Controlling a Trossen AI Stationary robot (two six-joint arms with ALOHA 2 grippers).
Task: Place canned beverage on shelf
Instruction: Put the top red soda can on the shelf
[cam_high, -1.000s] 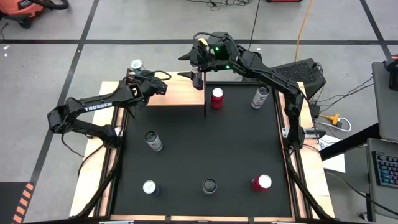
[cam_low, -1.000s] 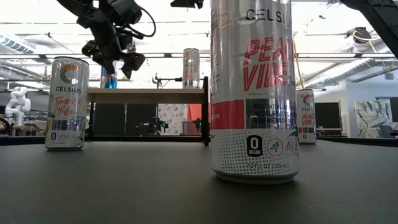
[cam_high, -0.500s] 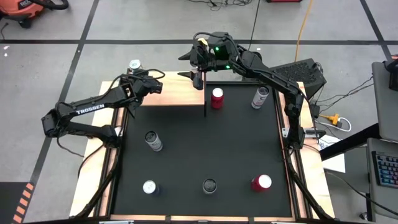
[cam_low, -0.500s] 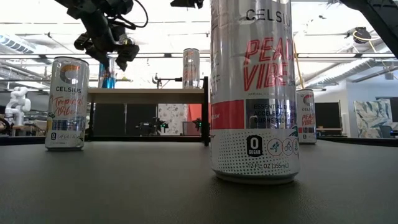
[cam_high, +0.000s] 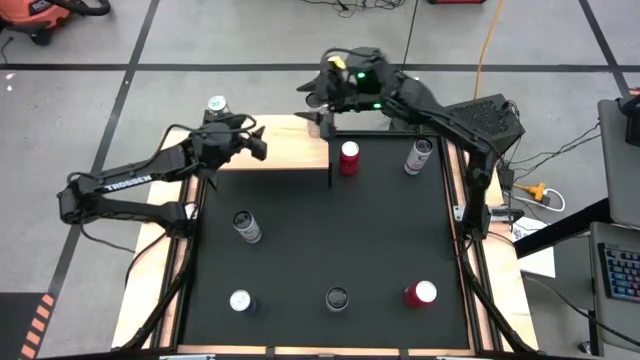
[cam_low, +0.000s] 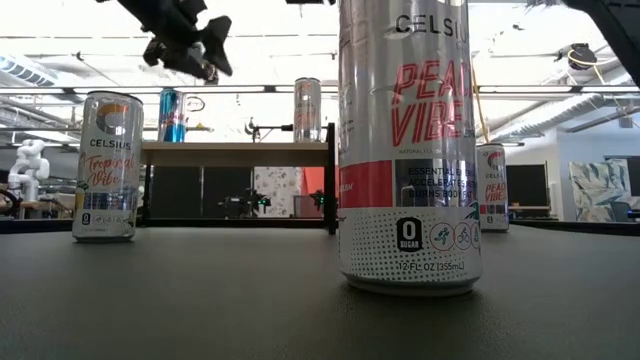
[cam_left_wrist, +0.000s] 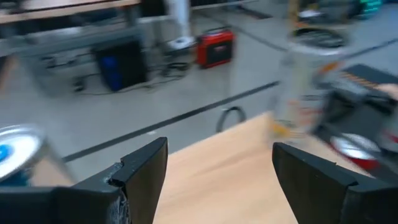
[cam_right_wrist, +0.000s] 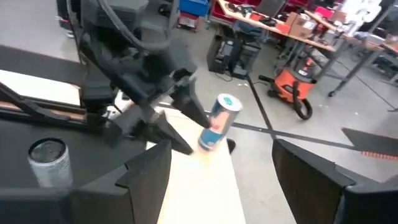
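The shelf is a light-wood board on black legs at the table's far left, and it also shows in the low view. A blue can stands upright on its far left corner. A silver can stands upright on its right end and appears blurred in the left wrist view. My left gripper is open and empty above the shelf, to the right of the blue can. My right gripper is open and empty above the shelf's right end.
Several cans stand on the black mat: a red one and a silver one near the shelf, one at mid-left, and three along the near edge. Wooden rails run along both sides of the table.
My left gripper has risen above the shelf and clear of the blue can, which now shows whole in the low view. My right gripper has drawn back a little toward the far right.
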